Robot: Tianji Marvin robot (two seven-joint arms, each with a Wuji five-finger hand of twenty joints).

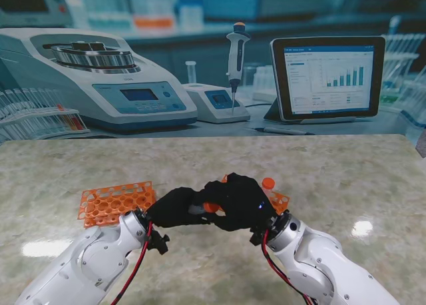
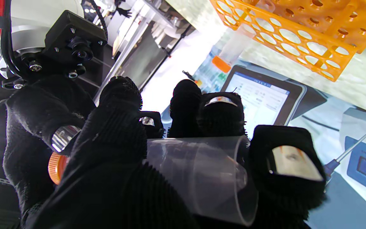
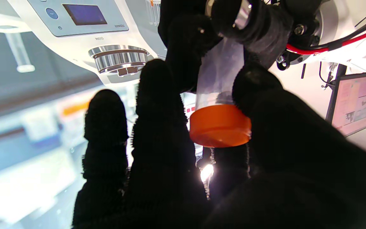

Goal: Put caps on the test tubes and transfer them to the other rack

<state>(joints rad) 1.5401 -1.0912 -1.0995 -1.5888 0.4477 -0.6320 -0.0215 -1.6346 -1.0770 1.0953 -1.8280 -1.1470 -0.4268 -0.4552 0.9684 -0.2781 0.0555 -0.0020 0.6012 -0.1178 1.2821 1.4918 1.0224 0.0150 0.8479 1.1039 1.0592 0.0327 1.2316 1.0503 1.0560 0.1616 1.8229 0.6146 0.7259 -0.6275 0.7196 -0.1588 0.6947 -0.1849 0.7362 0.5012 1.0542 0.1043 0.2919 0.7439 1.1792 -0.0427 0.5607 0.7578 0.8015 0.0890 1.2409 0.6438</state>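
1. One table (image 1: 346, 178) with a pale marbled top is carrying everything, and a printed lab backdrop is standing behind it.
2. Two orange racks are lying on it: the left rack (image 1: 113, 202) is sitting well out to the left, and the right rack (image 1: 278, 200) is peeking out from behind the right hand (most of it is hidden).
3. Two black-gloved hands are meeting over the middle of the table, near me. The left hand (image 1: 174, 207) is wrapping its fingers around a clear tube, and the right hand (image 1: 238, 202) is pinching an orange cap between thumb and fingers.
4. Two tubes are showing. The held tube (image 2: 199, 168) is lying sideways in the left hand, in the air between the racks. The second tube (image 1: 268, 185) is standing upright in the right rack, already wearing its own orange cap.
5. The pinched cap (image 3: 220, 125) is sitting at the end of the held tube (I cannot tell how fully it is seated).
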